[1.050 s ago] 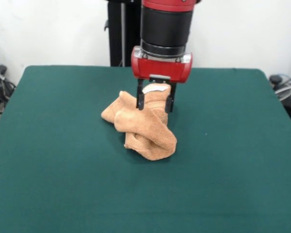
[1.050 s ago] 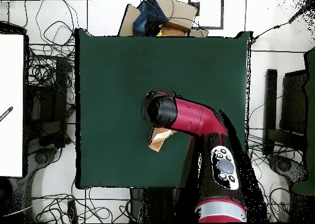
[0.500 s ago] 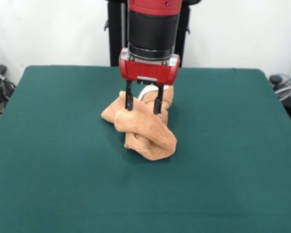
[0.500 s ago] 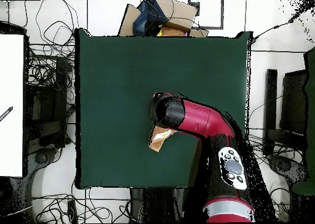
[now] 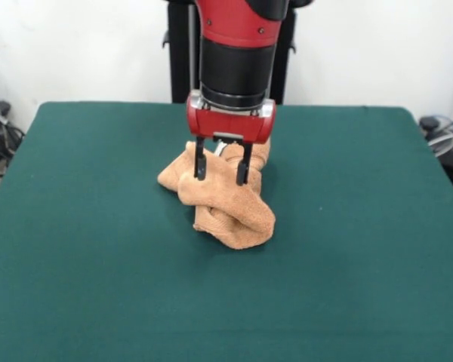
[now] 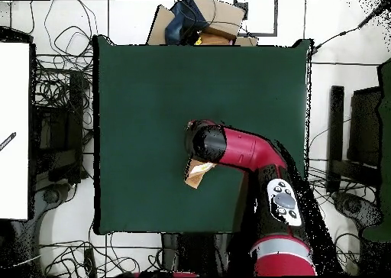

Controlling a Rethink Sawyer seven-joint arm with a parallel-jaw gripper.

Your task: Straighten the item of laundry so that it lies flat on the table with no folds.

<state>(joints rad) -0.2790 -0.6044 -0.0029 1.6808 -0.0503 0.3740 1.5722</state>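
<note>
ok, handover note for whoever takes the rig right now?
Hand: open, fingers hovering above the towel, holding nothing as far as the front view shows.
Towel: bunched and twisted in a heap near the middle of the table; from overhead the arm hides most of it.
Done: nothing flattened yet.
Left: grasp an edge or corner, pull the folds out, lay it flat.

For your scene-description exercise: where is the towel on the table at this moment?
In the front view the towel lies bunched up near the middle of the green table, slightly toward the far edge, directly under the open gripper.
</note>
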